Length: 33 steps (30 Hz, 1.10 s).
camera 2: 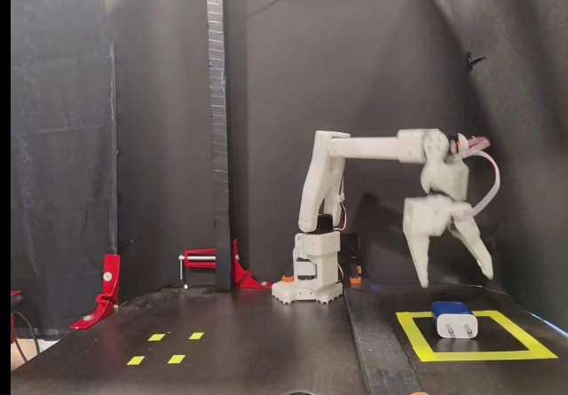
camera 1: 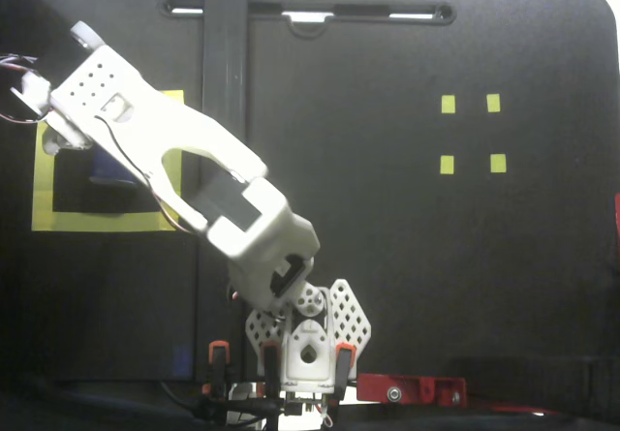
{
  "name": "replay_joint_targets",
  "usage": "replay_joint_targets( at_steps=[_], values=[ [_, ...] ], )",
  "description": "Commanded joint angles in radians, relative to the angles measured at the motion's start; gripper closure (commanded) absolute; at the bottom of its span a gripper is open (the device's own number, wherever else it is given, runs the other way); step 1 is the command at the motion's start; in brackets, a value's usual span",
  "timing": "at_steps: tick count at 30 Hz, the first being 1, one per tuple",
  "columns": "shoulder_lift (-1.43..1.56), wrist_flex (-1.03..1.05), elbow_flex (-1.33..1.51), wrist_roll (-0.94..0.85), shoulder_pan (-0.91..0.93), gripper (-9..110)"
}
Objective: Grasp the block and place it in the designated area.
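Note:
The dark blue block [camera 2: 454, 320] lies on the black floor inside the designated area [camera 2: 524, 349], a square of wide yellow tape, with its two silvery prongs facing the camera. My gripper [camera 2: 455, 278] hangs open well above the block, fingers spread and pointing down, holding nothing. In the fixed view from above, the white arm crosses the designated area [camera 1: 97, 222] and hides the gripper. Only a sliver of the block [camera 1: 107, 167] shows beside the arm.
Four tiny yellow tape squares [camera 1: 472, 133] lie on the other side of the table. A tall black post [camera 2: 217, 129] stands behind, with red clamps [camera 2: 213, 260] near it. A raised black strip [camera 2: 373, 342] runs along the table beside the yellow frame. The arm's base [camera 1: 308, 339] sits at the near edge.

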Motion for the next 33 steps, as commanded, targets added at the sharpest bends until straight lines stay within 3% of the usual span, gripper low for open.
replay_joint_targets(
  at_steps=[1,14,19,33],
  values=[
    [0.071,0.018,-0.008,-0.005,0.011,60],
    [0.078,0.006,-0.008,-0.003,0.020,62],
    [0.078,-0.003,-0.008,0.000,0.025,77],
    [0.077,-0.023,-0.008,0.003,0.032,101]
  ],
)
